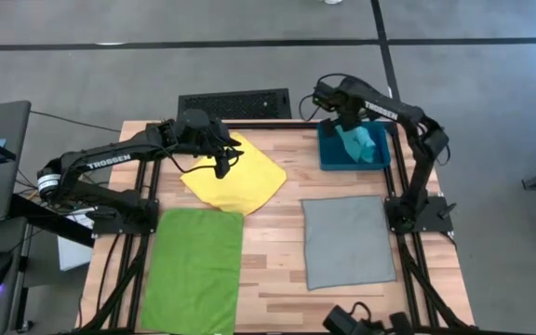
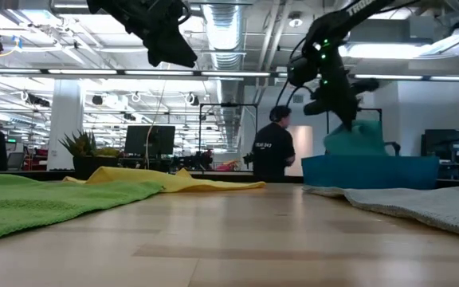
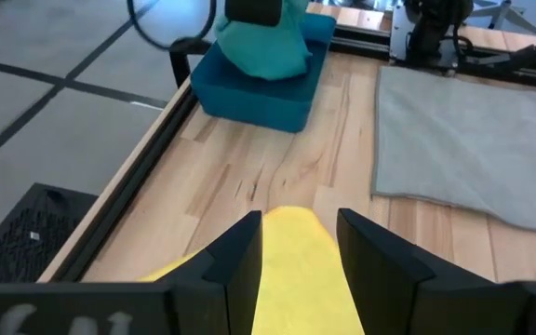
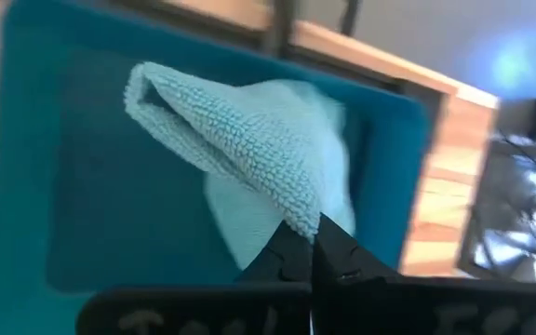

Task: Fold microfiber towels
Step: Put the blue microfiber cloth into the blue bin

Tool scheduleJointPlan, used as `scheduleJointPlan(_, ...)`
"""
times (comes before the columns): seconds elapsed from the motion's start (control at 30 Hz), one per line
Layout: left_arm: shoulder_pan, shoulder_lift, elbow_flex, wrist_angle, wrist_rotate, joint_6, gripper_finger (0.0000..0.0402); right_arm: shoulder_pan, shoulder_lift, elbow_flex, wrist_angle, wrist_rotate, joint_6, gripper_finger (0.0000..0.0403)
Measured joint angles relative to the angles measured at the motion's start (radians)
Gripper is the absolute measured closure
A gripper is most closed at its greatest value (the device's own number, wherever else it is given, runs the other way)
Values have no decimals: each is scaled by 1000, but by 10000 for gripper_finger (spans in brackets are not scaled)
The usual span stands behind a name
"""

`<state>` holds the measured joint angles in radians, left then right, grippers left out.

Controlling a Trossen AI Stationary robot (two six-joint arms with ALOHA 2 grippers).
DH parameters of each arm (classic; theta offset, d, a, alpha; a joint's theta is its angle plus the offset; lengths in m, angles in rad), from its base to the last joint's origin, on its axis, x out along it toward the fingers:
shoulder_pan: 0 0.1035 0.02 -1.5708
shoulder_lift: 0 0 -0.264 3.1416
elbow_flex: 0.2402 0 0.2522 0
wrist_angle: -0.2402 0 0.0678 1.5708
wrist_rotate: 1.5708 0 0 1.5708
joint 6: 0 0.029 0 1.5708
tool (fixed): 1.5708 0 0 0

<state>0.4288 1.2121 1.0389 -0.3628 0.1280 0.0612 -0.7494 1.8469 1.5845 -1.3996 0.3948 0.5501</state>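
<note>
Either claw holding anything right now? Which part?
Right claw is shut on a raised fold of the soft light turquoise-blue microfiber towel, over the rigid dark teal bin. Left claw is open, holding nothing.

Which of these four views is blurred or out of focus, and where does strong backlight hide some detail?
Right wrist view: the wooden table edge and the room behind are blurred, while the turquoise towel is sharp near the right gripper. Low view: bright ceiling lights leave both arms as dark silhouettes, and the near table is soft. High and left wrist views: evenly lit and clear.
</note>
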Motion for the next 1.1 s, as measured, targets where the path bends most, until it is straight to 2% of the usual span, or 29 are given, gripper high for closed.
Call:
scheduleJointPlan(0.33, 0, 0, 0, -3, 0, 0, 269, 66, 71, 0, 173, -159, -79, 399)
scheduleJointPlan(0.73, 0, 0, 0, -5, 0, 0, 269, 82, 192, 0, 155, -198, -104, 397)
scheduleJointPlan(1.1, 0, 0, 0, -6, 0, 0, 269, 79, 190, 0, 175, -236, -165, 341)
